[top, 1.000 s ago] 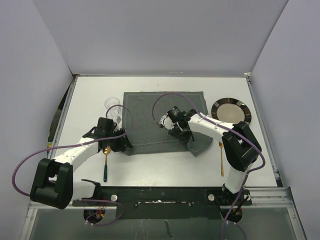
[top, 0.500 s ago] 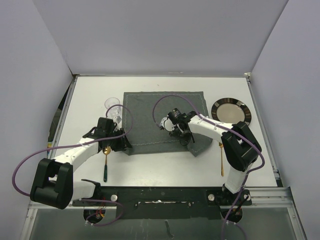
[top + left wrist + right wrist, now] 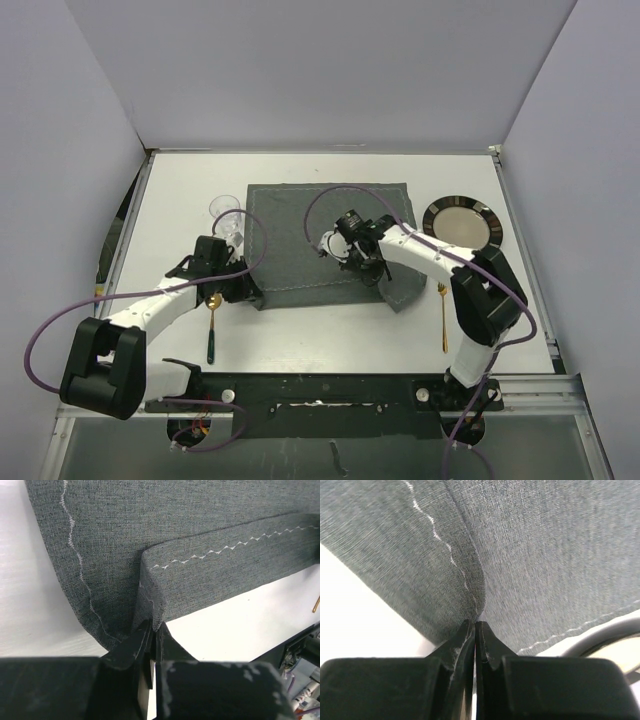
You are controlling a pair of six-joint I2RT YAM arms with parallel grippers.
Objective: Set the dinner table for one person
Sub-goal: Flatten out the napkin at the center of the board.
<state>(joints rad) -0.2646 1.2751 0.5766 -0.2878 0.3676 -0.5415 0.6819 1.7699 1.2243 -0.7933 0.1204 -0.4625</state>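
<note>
The dinner table (image 3: 180,190) lies under both my jaws, its white top showing beside and beneath the cloth I hold. My left gripper (image 3: 152,627) is closed tight on the near-left corner of the placemat (image 3: 310,225), which is folded back over itself there. My right gripper (image 3: 475,622) is pinched shut on the near-right corner, with the cloth bunched into a crease that runs up from the tips.

From overhead my right wrist covers its fingertips, so that pinch shows only in the wrist view. The cloth caught between the jaws is hidden. A dark curved rim at the lower right of my right wrist view is cut off and blurred.

The placemat is dark grey woven fabric with pale zigzag stitching along its hem. The table is matte and plain. Near its right edge sits a round, shiny dark-rimmed plate (image 3: 461,222).
</note>
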